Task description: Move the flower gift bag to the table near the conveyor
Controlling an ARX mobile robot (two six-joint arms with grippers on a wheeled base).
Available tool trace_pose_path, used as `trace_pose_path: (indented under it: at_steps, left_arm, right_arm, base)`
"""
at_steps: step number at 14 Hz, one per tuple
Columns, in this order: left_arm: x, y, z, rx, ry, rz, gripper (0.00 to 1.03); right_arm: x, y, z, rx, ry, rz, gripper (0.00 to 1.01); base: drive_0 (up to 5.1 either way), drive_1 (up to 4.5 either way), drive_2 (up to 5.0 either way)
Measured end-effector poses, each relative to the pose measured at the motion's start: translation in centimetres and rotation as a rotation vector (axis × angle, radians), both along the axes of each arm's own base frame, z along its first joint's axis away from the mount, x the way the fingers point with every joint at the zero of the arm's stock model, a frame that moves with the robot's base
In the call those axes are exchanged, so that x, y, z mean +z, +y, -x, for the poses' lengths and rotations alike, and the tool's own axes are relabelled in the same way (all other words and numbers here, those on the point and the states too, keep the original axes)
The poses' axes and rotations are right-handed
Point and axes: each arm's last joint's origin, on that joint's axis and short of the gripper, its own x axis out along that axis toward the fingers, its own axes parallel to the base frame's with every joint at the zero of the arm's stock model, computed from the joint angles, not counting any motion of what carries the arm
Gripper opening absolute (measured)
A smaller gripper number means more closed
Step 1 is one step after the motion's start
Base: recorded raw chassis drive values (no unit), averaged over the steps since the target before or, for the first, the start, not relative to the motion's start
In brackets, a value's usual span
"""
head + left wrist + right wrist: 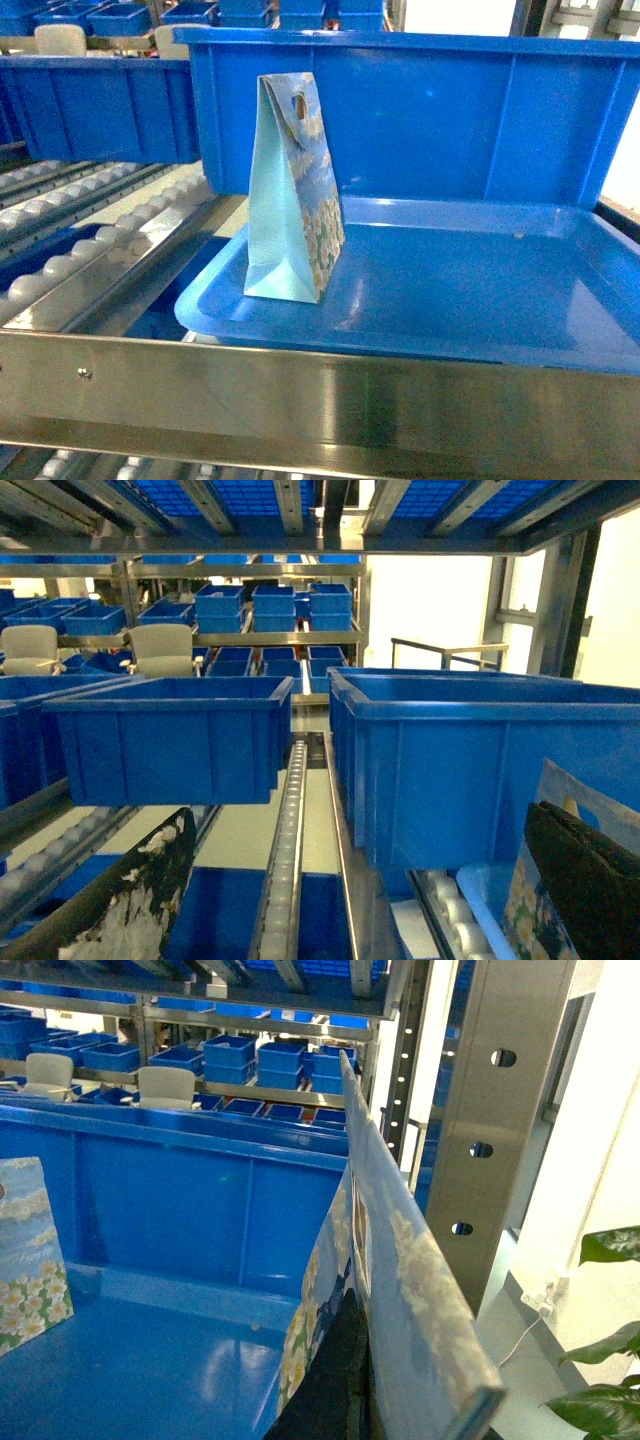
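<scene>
A flower gift bag [295,190] was shown standing upright on a shiny blue tray [480,290], near its left edge, backed by a large blue bin [450,110] and beside the conveyor [90,240]. The left hand [362,820] was seen with its dark fingers wide apart, the bag's printed side just behind one of them. A nudge from that finger could tip the light paper bag or push it off the tray towards the rollers. A lift could snag it on the steel rail [320,390] in front. The right hand [335,1390] was mostly cut off. A second flowered panel [400,1250], possibly another bag, lay against it, but whether it was clamped could not be told. No worktop was in view, and neither hand appeared in the head view.
</scene>
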Motion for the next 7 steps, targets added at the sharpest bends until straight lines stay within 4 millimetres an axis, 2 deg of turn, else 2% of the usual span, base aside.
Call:
trace_pose_path:
  at_steps: [4,7]
  left_arm:
    - [1.5,-1.9,-4.7,-0.088,0.021,-0.004,0.98]
    - [1.8,-4.1,-6.7,-0.140,0.048,-0.009,0.98]
  right_arm:
    - [0.0,0.0,0.0,0.000,0.000,0.000,0.02]
    - [0.0,0.0,0.0,0.000,0.000,0.000,0.02]
  base:
    - [0.0,0.00,0.0]
    - [0.0,0.00,0.0]
